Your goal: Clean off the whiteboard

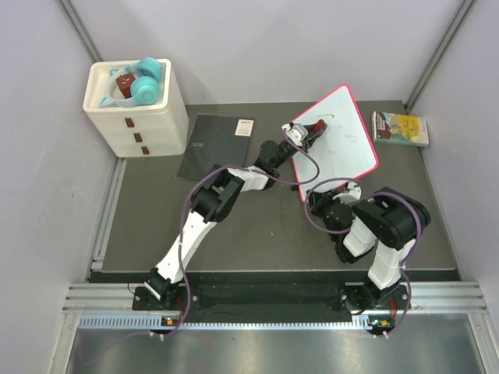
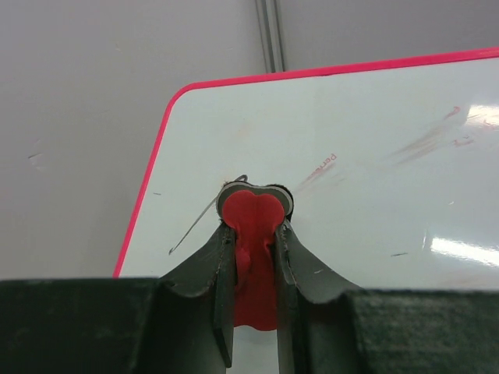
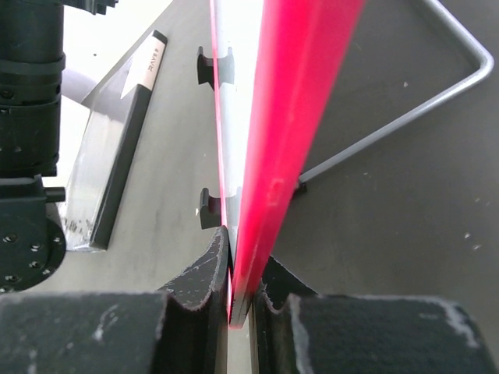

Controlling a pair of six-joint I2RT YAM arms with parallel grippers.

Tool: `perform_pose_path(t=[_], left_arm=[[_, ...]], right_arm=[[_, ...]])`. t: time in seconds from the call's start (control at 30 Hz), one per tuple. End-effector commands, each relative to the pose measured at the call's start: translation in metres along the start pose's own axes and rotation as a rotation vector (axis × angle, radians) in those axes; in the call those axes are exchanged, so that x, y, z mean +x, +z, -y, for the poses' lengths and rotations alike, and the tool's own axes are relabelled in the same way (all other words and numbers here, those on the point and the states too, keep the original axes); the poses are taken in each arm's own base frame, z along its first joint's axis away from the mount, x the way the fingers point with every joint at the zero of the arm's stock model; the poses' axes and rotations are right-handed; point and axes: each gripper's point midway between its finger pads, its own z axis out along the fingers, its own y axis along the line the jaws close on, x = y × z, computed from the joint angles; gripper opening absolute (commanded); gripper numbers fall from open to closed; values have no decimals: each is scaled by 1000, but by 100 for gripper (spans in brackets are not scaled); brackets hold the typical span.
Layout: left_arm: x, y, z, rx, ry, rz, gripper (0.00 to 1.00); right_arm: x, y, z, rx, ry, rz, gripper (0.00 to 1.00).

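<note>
The whiteboard (image 1: 347,144), white with a pink-red frame, stands tilted up at the back right of the mat. My left gripper (image 1: 300,134) is shut on a red eraser (image 2: 253,212) and presses it against the board's face (image 2: 374,171) near its upper left corner. A thin dark line (image 2: 193,230) runs from the eraser toward the left frame, and faint red smears (image 2: 323,165) lie to the right. My right gripper (image 1: 343,192) is shut on the board's lower edge; in the right wrist view the red frame (image 3: 284,132) sits between the jaws of the gripper (image 3: 242,292).
A flat black notebook (image 1: 217,146) lies left of the board and shows in the right wrist view (image 3: 117,167). A yellow-green book (image 1: 400,128) lies at the far right. A white drawer unit (image 1: 136,117) with teal headphones (image 1: 148,82) stands at the back left. The board's wire stand (image 3: 405,117) rests behind it.
</note>
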Motion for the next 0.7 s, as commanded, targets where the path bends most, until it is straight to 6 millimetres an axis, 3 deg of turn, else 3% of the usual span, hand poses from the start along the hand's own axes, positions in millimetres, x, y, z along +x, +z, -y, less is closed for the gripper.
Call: perform_pose_path(t=[0.0, 0.3, 0.67], left_arm=[[-73, 7, -31, -36, 69, 129, 0], [-69, -3, -78, -175, 95, 81, 0], [-51, 5, -77, -142, 76, 50, 0]], right_arm=[[150, -123, 95, 148, -316, -765, 0], [166, -149, 98, 126, -342, -841, 0], [171, -155, 96, 97, -342, -858, 0]])
